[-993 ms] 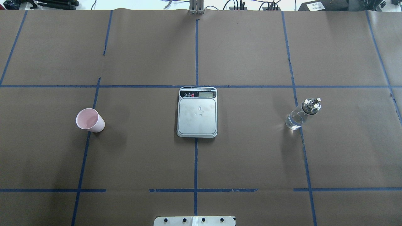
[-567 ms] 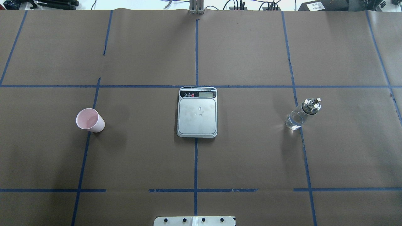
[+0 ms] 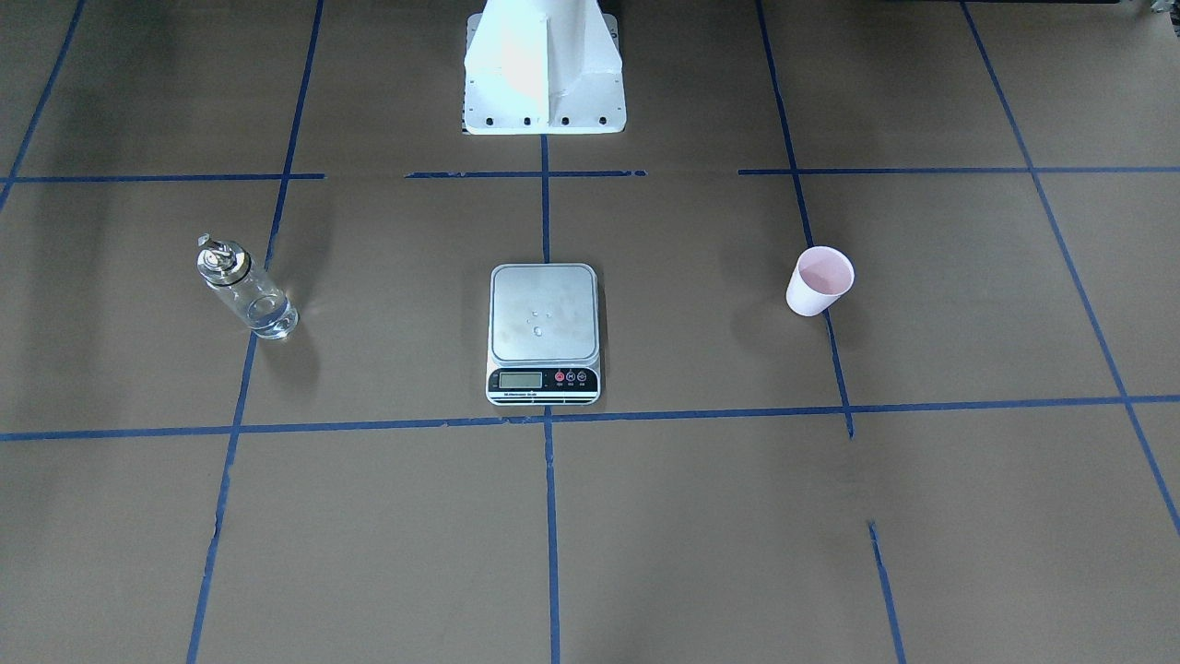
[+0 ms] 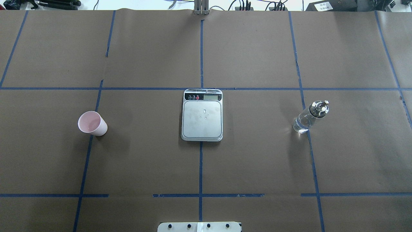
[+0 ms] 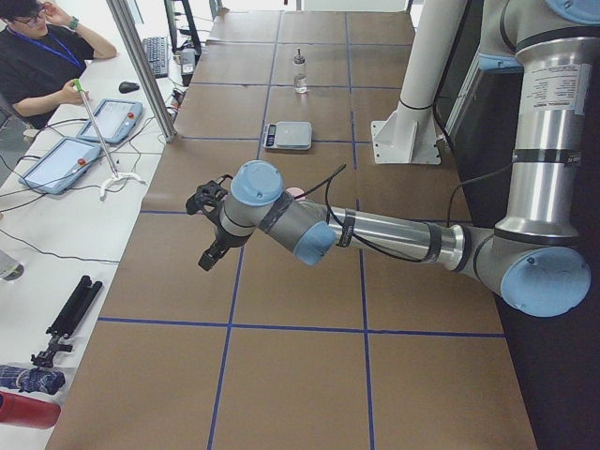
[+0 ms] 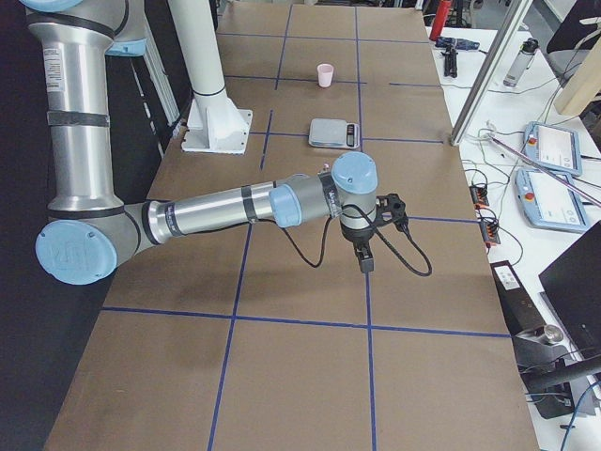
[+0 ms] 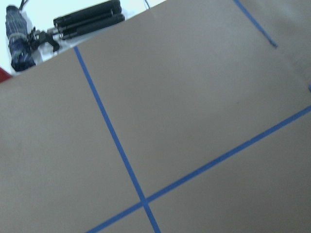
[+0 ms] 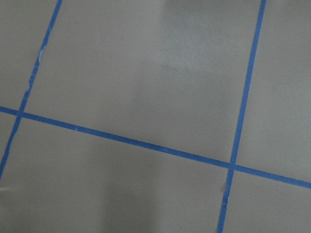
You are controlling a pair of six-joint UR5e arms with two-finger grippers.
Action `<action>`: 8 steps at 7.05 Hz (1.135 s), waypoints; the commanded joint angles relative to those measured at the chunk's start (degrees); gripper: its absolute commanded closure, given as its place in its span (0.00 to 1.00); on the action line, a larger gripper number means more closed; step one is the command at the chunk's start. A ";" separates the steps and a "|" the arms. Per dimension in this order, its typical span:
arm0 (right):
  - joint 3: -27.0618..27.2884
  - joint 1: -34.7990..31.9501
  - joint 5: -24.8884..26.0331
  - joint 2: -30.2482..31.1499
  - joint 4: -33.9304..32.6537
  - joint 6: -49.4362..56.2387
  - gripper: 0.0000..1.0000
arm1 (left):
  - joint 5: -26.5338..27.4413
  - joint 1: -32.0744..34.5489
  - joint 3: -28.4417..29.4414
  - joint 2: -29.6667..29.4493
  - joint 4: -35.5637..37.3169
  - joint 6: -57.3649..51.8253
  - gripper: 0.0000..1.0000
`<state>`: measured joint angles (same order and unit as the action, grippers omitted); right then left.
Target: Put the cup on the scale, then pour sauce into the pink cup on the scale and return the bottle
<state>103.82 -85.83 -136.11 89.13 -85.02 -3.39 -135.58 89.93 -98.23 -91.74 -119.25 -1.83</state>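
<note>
The pink cup [image 4: 91, 123] [image 3: 820, 281] stands upright on the brown table, left of the scale [image 4: 202, 124] [image 3: 543, 318]. The scale's steel plate bears only a few droplets. To the scale's right the glass bottle [image 4: 309, 117] [image 3: 241, 289] stands upright with its metal spout on and the clear sauce [image 4: 301, 125] inside. Only the side views show the grippers. The left gripper [image 5: 211, 255] hangs over the table's left end, beyond the cup. Over the right end, beyond the bottle, is the right gripper [image 6: 365, 263]. I cannot tell whether either is open or shut.
The white robot base [image 3: 544, 74] stands on the near side of the scale. Blue tape lines grid the paper. Beyond the far edge, a side bench holds tablets [image 5: 117, 117], a metal post [image 5: 141, 66] and a seated person [image 5: 37, 56]. A folded tripod [image 5: 70, 319] lies off the left end.
</note>
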 commanded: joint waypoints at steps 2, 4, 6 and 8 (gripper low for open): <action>2.00 -0.04 -1.35 0.07 0.03 -0.74 0.00 | 0.05 -3.95 0.76 -0.11 -9.60 7.33 0.00; 1.91 -0.04 -1.35 0.25 0.03 -0.82 0.00 | 2.93 -6.94 -2.73 1.65 -9.60 15.76 0.00; 2.00 -0.04 -1.35 1.12 0.03 -0.82 0.00 | 10.75 -17.47 -10.81 4.37 -7.94 28.67 0.00; 2.08 -0.04 -1.44 1.65 0.03 -0.82 0.00 | 16.81 -26.08 -17.57 4.20 2.73 40.00 0.02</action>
<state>105.80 -85.87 -137.48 90.39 -85.00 -4.22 -122.59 69.29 -111.67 -87.55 -122.68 31.11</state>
